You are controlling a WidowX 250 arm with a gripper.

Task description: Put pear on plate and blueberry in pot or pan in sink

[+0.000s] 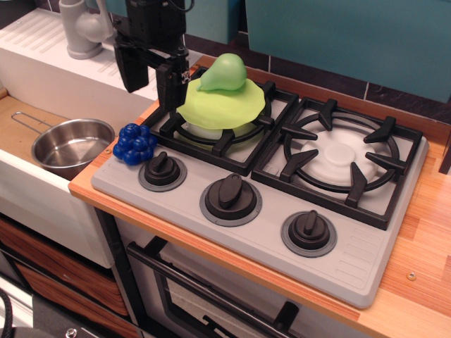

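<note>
The light-green pear (224,71) lies on the lime-green plate (220,107), which rests on the left stove burner. The deep-blue blueberry cluster (134,144) sits on the grey stove panel next to the left knob. The shiny steel pot (70,146) with its wire handle stands in the sink (21,127) at the left. My gripper (147,77) hangs open and empty left of the plate, above and behind the blueberry, its two black fingers pointing down.
The grey faucet (83,27) and ribbed white drainboard (134,67) stand behind the sink. The stove has a second, bare burner (342,158) at the right and three knobs along the front. A wooden counter edge runs around the stove.
</note>
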